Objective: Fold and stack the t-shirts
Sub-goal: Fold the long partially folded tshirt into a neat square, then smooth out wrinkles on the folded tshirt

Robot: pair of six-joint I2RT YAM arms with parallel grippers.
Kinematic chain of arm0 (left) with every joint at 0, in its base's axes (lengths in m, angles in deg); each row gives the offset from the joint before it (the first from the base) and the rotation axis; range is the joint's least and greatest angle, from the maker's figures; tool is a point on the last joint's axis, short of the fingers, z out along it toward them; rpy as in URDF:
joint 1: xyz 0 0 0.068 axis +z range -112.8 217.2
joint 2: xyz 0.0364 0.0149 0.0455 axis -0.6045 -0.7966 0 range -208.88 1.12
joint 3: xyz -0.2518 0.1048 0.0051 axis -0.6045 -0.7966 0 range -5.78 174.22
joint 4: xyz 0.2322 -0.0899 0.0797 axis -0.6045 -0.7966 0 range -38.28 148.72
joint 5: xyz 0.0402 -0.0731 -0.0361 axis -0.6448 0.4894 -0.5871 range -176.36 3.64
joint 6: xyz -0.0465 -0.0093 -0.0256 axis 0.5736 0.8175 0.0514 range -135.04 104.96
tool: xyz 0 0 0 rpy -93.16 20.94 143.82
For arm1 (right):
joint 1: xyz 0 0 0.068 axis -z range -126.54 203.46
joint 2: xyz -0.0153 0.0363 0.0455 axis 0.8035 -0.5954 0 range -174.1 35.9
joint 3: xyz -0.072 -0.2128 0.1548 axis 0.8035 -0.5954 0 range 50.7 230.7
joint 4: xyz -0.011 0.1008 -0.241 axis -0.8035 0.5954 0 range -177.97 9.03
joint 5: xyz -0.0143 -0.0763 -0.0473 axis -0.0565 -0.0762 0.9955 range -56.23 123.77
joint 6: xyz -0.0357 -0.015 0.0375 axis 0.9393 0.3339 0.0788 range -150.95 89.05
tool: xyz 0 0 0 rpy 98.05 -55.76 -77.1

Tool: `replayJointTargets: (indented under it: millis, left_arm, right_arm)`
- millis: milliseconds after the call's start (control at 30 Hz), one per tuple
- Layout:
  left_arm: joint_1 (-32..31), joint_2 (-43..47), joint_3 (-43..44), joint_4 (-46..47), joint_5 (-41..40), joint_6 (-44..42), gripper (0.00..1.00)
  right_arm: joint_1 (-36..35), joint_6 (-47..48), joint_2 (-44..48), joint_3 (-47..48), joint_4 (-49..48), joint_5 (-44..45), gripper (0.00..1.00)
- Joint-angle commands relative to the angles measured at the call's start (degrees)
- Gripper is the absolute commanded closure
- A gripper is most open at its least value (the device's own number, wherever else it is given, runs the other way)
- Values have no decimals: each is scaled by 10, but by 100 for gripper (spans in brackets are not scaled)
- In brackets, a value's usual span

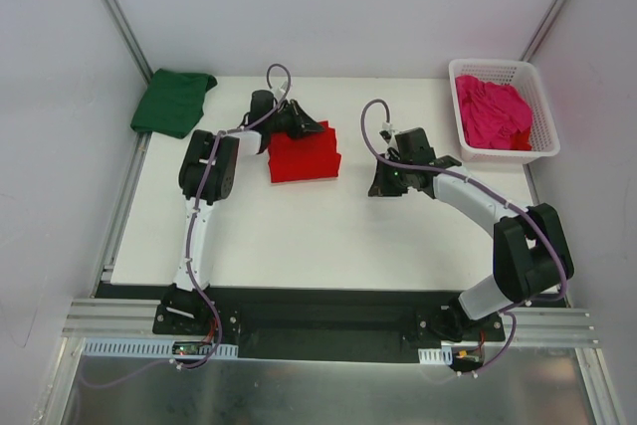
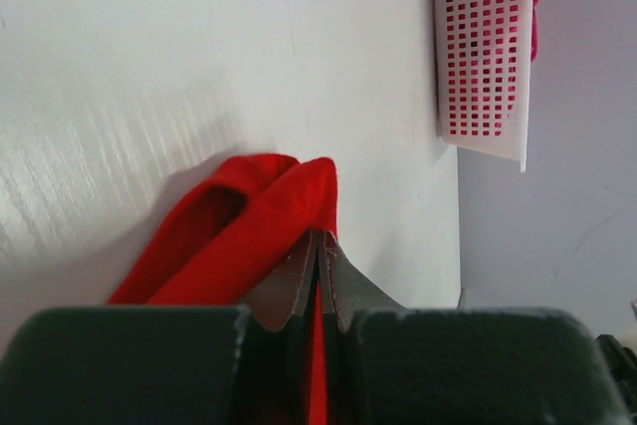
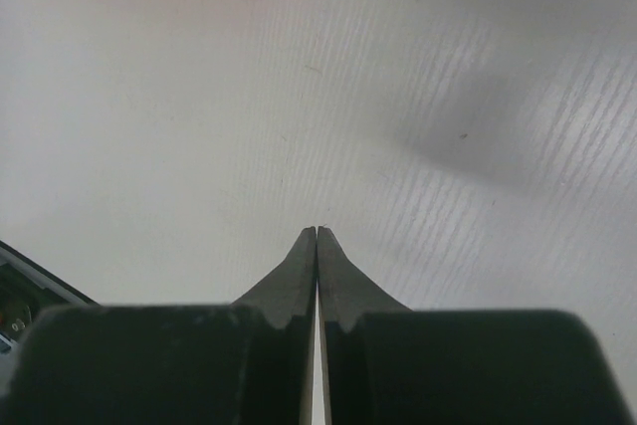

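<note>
Top external view: folded bright red cotton t-shirt point(image 1: 304, 153) flat on white desk point(image 1: 299, 236), left of centre. Left jaws pressed together on its far edge, pinching red fabric. Right jaws pressed together, gripping nothing, above bare desk to the right. Dark green cotton t-shirt point(image 1: 174, 102) crumpled at far-left desk corner. Magenta pink cotton t-shirt point(image 1: 493, 114) bunched inside white plastic lattice basket point(image 1: 543, 111), far right.

first t-shirt point(image 1: 305, 153): centre-left | second t-shirt point(image 1: 174, 101): far-left corner | third t-shirt point(image 1: 493, 113): in basket point(image 1: 543, 118), far right
</note>
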Motion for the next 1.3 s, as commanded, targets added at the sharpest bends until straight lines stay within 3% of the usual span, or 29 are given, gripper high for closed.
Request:
replayJointTargets:
  millis: [0, 267, 433, 600, 733, 1033, 1267]
  left_arm:
    - [8, -2, 62, -23, 4, -12, 100]
    - [16, 73, 99, -83, 25, -49, 100]
    - [18, 139, 14, -73, 39, -65, 100]
    - [18, 220, -119, -83, 18, -113, 100]
    - [18, 261, -172, -105, -8, -161, 100]
    - [15, 222, -113, -206, -69, -215, 100]
    - [0, 215, -47, -328, -186, -310, 100]
  right_arm:
    - [-5, -7, 31, -10, -1, 6, 99]
    - [-11, -10, 41, -15, -8, 4, 98]
    - [-19, -13, 30, 1, -11, -2, 98]
    - [-24, -15, 21, 15, -12, -1, 99]
    - [-31, -16, 15, 25, -9, -2, 99]
    - [-42, -16, 26, 12, -2, 16, 99]
    - [-42, -14, 30, 4, 2, 20, 98]
